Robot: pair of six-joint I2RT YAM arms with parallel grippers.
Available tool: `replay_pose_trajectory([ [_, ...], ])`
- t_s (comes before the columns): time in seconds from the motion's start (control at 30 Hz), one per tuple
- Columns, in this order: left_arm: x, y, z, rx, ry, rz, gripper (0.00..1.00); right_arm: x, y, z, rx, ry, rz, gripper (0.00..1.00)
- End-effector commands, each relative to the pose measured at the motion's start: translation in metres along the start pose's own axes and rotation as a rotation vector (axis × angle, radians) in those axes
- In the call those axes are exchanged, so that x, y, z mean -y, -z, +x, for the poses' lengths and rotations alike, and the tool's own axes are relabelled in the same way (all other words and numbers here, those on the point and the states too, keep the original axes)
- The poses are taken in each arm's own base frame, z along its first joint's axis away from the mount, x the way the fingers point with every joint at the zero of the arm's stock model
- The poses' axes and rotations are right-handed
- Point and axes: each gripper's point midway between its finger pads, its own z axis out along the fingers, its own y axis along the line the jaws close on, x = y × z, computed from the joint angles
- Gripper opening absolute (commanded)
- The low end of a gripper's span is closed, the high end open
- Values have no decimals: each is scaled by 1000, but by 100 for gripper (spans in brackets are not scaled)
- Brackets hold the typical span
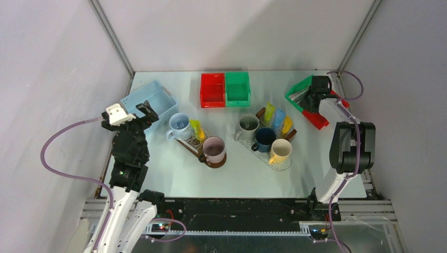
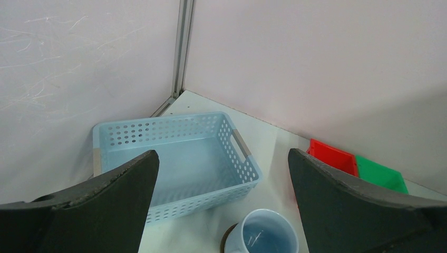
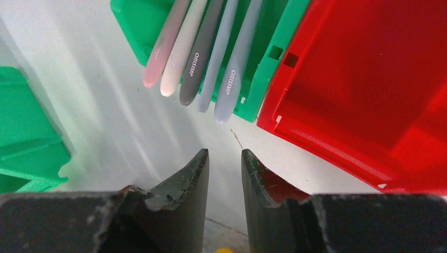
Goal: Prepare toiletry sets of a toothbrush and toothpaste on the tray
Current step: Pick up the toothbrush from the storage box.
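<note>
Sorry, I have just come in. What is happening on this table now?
The right gripper hovers just before a green bin from which five toothbrush handles stick out; its jaws are slightly apart and hold nothing. The left gripper hangs wide open near the light blue basket, holding nothing. On the two trays, coloured tubes already lie beside mugs.

Mugs (image 1: 263,139) crowding trays (image 1: 285,164), near table (image 1: 174,182) strip open
</note>
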Motion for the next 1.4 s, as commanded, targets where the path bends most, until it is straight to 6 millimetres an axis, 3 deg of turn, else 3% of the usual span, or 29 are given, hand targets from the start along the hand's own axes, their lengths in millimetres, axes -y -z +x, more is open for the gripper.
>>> replay_pose_trajectory([
  [0.0, -1, -3, -6, 25, 9, -4, 100, -12, -8, -21, 53, -30, -7, 31],
  [0.3, -2, -4, -5, 21, 6, -8, 100, -15, -30, -24, 40, -40, 10, 32],
  [0.7, -3, -4, -5, 23, 6, -10, 100, -6, -46, -9, -11, -33, 50, 32],
  [0.93, -3, -4, -7, 26, 9, -10, 100, -7, -43, -6, -24, -18, 46, 36],
  [1.37, -2, -3, -7, 28, 14, -5, 100, -15, -19, -23, 12, -3, 6, 39],
])
